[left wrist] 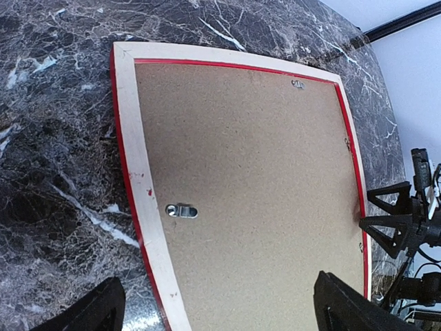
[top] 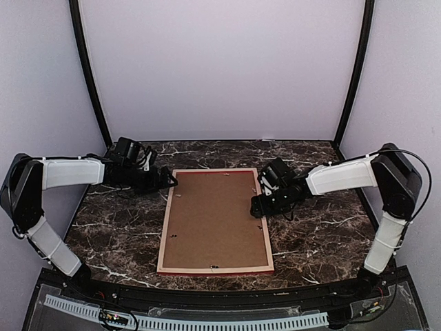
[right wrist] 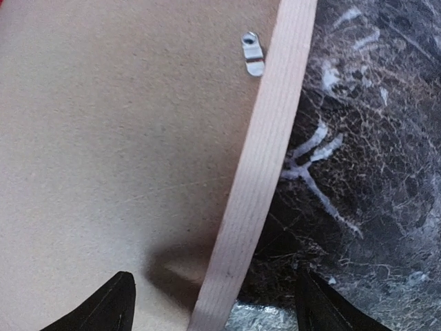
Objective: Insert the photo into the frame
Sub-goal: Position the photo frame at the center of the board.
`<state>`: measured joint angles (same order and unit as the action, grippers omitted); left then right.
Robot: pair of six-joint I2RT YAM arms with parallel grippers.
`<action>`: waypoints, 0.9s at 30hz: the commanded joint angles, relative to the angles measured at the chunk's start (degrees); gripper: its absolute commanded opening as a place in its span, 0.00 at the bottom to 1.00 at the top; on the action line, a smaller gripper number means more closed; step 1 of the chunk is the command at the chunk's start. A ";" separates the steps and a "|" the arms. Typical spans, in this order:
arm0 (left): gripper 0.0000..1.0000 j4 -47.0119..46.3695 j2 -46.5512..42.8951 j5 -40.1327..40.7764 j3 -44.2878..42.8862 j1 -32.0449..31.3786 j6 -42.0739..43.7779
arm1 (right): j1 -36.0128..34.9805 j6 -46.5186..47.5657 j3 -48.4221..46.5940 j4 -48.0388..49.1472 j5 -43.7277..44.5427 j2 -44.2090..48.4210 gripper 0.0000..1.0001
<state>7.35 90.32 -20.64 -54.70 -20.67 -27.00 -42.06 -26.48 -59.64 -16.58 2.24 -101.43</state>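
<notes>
The frame [top: 164, 238] lies face down in the middle of the table, its pale wood back up and a red edge showing. A plain brown backing board [top: 215, 219] fills it. The photo is not in view. My left gripper [top: 171, 181] is open at the frame's far left edge. In the left wrist view its jaws [left wrist: 217, 317] straddle the pale rail [left wrist: 134, 158]. My right gripper [top: 256, 205] is open at the frame's right edge. In the right wrist view its jaws [right wrist: 213, 307] straddle the rail [right wrist: 265, 152], low over it.
Small metal clips [left wrist: 181, 210] [right wrist: 252, 54] sit on the board near the rails. The dark marble table [top: 117, 227] lies bare on both sides of the frame. Pale walls and black posts close in the back and sides.
</notes>
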 commanded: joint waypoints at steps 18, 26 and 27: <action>0.91 7.57 8.18 13.86 -6.99 -4.24 10.29 | 0.60 -3.68 4.06 1.63 1.12 0.47 0.25; 0.91 10.20 13.56 16.93 -10.82 -7.58 11.93 | 0.58 -5.15 8.34 1.53 1.71 4.95 0.20; 0.91 10.30 14.11 17.07 -11.07 -7.93 12.14 | 0.60 -5.30 8.77 1.43 1.67 5.40 0.20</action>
<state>14.57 103.11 -6.07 -63.70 -27.51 -16.71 -41.82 -31.40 -53.04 -13.41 3.22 -98.37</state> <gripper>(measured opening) 0.914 0.206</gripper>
